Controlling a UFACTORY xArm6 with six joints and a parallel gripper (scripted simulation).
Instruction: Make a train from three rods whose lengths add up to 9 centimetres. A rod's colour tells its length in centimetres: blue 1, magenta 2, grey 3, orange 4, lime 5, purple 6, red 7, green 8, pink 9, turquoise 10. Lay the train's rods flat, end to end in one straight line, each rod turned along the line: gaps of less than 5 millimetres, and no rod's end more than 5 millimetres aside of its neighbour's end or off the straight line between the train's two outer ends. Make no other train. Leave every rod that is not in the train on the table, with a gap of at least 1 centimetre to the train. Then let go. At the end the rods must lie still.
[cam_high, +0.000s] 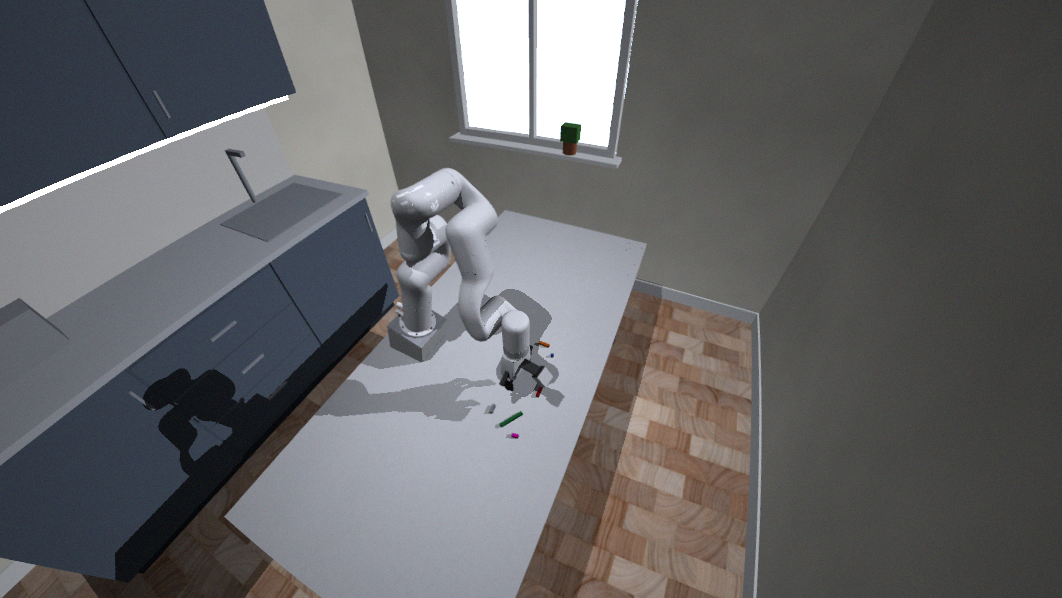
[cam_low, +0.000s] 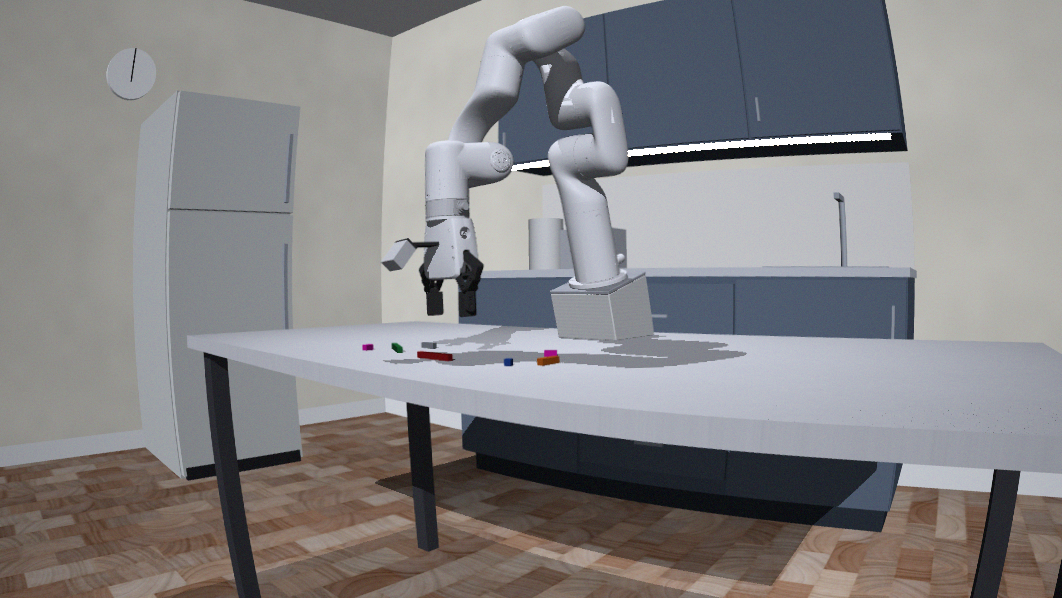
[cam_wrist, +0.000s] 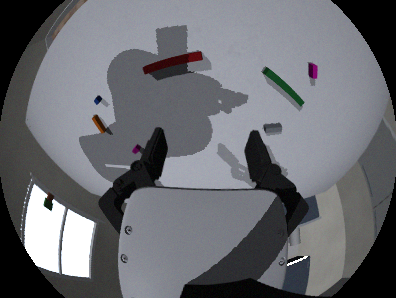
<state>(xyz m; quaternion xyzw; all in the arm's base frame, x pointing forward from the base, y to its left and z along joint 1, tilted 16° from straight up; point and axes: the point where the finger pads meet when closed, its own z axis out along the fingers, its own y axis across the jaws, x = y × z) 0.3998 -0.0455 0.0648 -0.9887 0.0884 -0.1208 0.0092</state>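
My gripper (cam_low: 451, 312) (cam_wrist: 206, 138) is open and empty, above the table. A red rod (cam_high: 538, 392) (cam_low: 434, 355) (cam_wrist: 173, 62) lies ahead of the fingers in the wrist view. A green rod (cam_high: 511, 418) (cam_low: 397, 347) (cam_wrist: 283, 86), a grey rod (cam_high: 490, 408) (cam_low: 428, 344) (cam_wrist: 273, 128) and a magenta rod (cam_high: 514, 436) (cam_low: 367, 346) (cam_wrist: 313, 70) lie to its right there. A blue rod (cam_high: 551, 355) (cam_low: 508, 361) (cam_wrist: 98, 100), an orange rod (cam_high: 544, 343) (cam_low: 548, 360) (cam_wrist: 99, 123) and a second magenta rod (cam_low: 550, 352) (cam_wrist: 136, 149) lie left, the latter hidden in the top view. All lie apart.
The white table (cam_high: 416, 475) (cam_low: 854, 386) carries the arm's base block (cam_high: 416, 343) (cam_low: 600, 312). The table's long edge runs beyond the blue, orange and red rods, on the side away from the base. The arm's shadow falls over part of the rod area.
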